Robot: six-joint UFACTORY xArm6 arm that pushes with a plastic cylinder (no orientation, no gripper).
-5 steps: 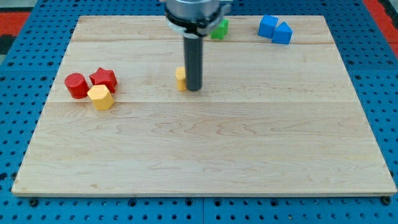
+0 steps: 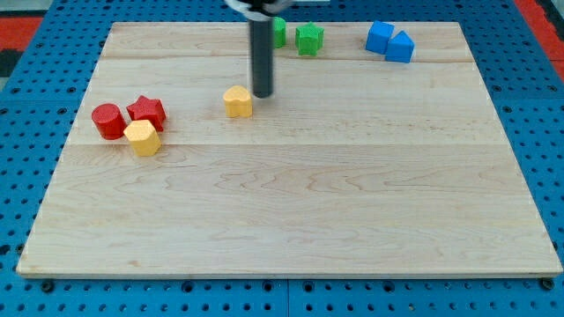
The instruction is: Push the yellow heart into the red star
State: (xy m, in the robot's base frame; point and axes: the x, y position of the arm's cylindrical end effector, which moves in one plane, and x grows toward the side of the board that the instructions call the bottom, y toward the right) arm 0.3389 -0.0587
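The yellow heart [image 2: 237, 101] lies on the wooden board, above the board's middle and left of centre. My tip [image 2: 263, 93] stands just to the heart's upper right, close to it. The red star [image 2: 146, 111] sits near the board's left edge, well to the left of the heart. A red cylinder [image 2: 108, 121] touches the star's left side and a yellow hexagon block [image 2: 142, 137] sits just below the star.
Two green blocks [image 2: 309, 39] lie near the view's top, one partly hidden behind the rod. Two blue blocks [image 2: 389, 40] sit at the top right. The board [image 2: 291, 211] rests on a blue pegboard table.
The yellow heart has slid left and slightly up. My tip has moved up and a little left, from the heart's right side to its upper right.
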